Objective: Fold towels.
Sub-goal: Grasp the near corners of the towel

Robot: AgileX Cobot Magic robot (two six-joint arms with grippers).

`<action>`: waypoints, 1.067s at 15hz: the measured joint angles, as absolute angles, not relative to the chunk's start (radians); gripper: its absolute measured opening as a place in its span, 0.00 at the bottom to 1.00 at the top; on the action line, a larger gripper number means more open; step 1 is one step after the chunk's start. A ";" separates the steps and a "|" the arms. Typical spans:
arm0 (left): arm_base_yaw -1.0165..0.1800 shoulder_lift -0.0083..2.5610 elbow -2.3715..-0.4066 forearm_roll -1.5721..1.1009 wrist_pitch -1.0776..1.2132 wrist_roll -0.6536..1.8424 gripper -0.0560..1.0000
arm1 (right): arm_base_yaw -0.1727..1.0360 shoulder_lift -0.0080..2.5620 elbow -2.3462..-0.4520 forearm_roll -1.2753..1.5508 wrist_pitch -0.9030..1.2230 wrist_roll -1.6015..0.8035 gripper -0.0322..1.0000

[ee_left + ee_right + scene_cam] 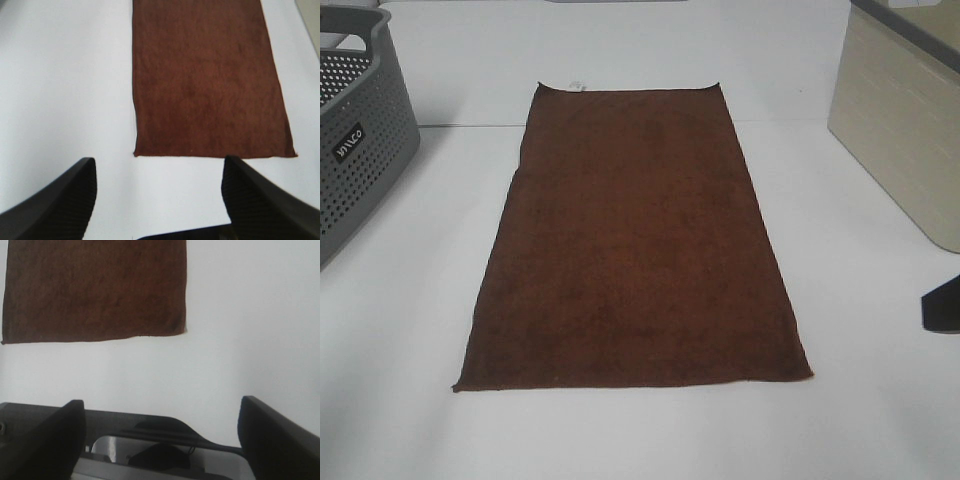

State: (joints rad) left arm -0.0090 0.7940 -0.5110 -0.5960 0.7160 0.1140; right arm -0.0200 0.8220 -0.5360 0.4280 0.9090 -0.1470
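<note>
The towel [635, 240] is dark reddish-brown and lies flat and fully spread on the white table, long side running away from me. A small white tag [574, 84] sits at its far short edge. In the left wrist view the towel's [205, 80] near left corner lies ahead of my left gripper [159, 162], which is open, empty and short of the near edge. In the right wrist view the towel's [95, 290] near right corner lies ahead of my right gripper [162, 402], which is open, empty and well back from it. A dark part of the right arm [942, 305] shows at the right edge.
A grey perforated basket [355, 130] stands at the far left. A beige bin [905, 110] with a dark rim stands at the far right. The table's front edge [165, 415] and dark robot base show below the right gripper.
</note>
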 joint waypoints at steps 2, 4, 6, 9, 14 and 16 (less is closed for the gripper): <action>-0.009 0.974 -0.511 -0.702 0.705 0.238 0.69 | -0.020 0.998 -0.537 0.520 0.855 -0.268 0.79; -0.009 1.143 -0.511 -0.835 0.680 0.371 0.69 | -0.020 1.150 -0.537 0.615 0.793 -0.378 0.79; -0.009 1.294 -0.511 -0.972 0.653 0.528 0.69 | -0.020 1.278 -0.538 0.707 0.731 -0.507 0.79; -0.009 1.489 -0.513 -1.179 0.616 0.745 0.69 | -0.020 1.440 -0.555 0.832 0.679 -0.663 0.79; -0.011 1.749 -0.569 -1.395 0.606 1.016 0.69 | -0.020 1.662 -0.668 0.877 0.670 -0.728 0.76; -0.038 1.824 -0.605 -1.437 0.599 1.077 0.69 | -0.020 1.730 -0.705 0.879 0.670 -0.736 0.76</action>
